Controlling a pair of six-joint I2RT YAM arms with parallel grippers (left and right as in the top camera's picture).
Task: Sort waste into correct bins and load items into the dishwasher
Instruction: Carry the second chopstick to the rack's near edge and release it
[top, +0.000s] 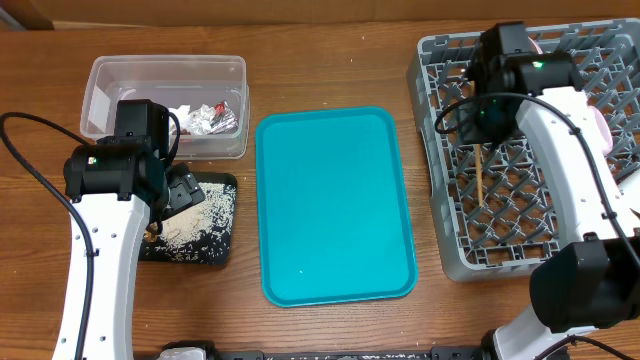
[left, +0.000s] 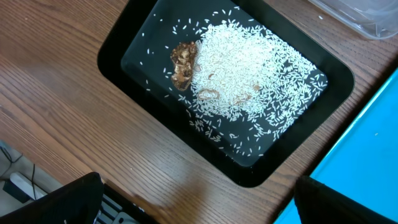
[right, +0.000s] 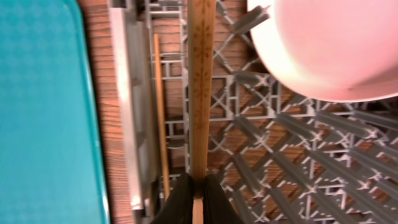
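Table: brown wood grain, with everything standing on it.
Tub: clear plastic, at the back left. It holds a crumpled napkin and red and silver wrappers.
Black tray: shallow, just in front of the tub. It holds a heap of rice, with stray grains around the heap. A brown scrap touches the heap's edge.
Left gripper: hangs over the black tray with its fingers spread wide apart.
Teal tray: lies flat in the middle, between the black tray and the rack.
Rack: grey grid of pegs, on the right. A loose chopstick lies along its wall, and a pink bowl sits further in.
Right gripper: over the rack, pinched tight on the held chopstick. That chopstick runs out over the grid, between the loose chopstick and the pink bowl.
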